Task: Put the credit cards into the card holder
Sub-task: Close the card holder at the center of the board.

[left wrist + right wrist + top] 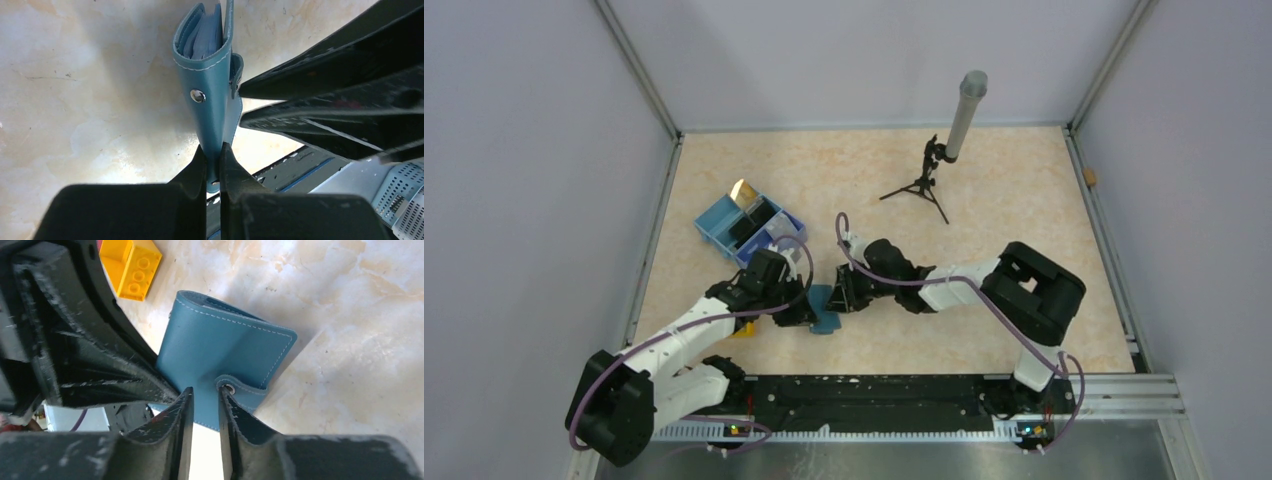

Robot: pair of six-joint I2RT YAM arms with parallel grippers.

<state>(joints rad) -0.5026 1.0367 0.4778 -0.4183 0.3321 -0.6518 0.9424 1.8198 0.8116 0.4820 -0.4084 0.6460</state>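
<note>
Station check, by remote view.

1. Left pincer: closed on the card holder. I see both fingers clamped on the near edge of the teal case, which stands on edge above the table. I cannot tell whether its lower edge touches the surface.

2. Right pincer: jaws parted by a narrow gap, with nothing clamped between them. Its fingertips sit against the clasp side of the card holder, and one tip is touching the small clasp tab. The flat teal cover shows through the gap.

3. Card holder: located in the overhead view at the middle of the table's near half, between the two wrists. It is folded nearly shut. A metal snap stud shows on its outer face, and pale blue inner leaves show at the far end. I cannot tell whether any card is inside.

4. Cards: a gold card leans upright at the far corner of the blue tray, at the left side of the table. A black card lies in a middle compartment. Both are well apart from the holder.

5. Other items: a yellow studded block lies on the table just beside the left arm. A small black tripod carrying a grey tube stands at the far side.
</note>
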